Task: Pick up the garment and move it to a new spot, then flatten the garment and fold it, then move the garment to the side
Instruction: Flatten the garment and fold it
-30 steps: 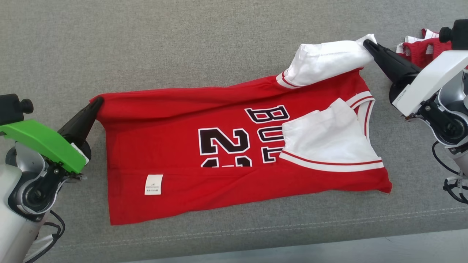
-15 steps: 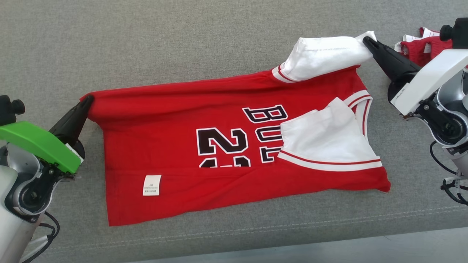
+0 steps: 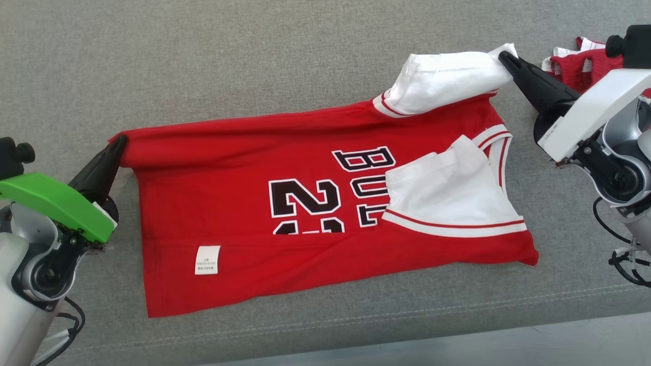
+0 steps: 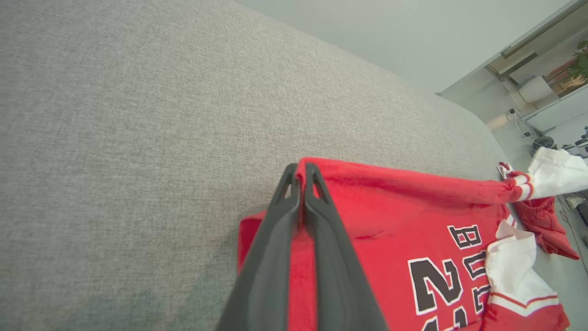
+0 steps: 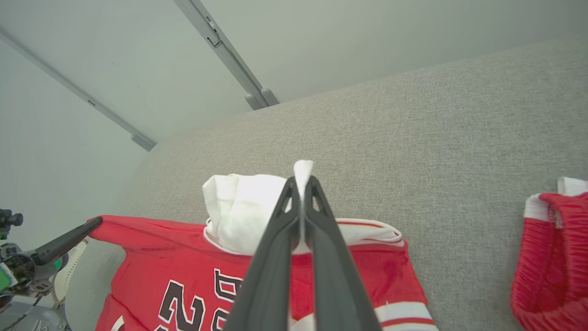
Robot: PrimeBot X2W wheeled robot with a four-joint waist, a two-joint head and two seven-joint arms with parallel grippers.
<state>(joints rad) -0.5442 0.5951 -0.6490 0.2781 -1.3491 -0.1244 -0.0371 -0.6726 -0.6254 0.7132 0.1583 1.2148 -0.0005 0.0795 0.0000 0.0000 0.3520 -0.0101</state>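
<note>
Clamping garment: left jaws shut on red corner, right jaws on white sleeve, apparently

A grey cushion has a seam near its front edge. A bunched red-and-white cloth lies far right. Pale floor shows below.

The garment is red, its letters and number black outlined in white; its sleeves are white with a red stripe — a white label sits at 7 o'clock. The fabric surface is mottled grey. At 1 o'clock, another cloth is red with white trim. The left tool is black under green, the right tool black under white.
</note>
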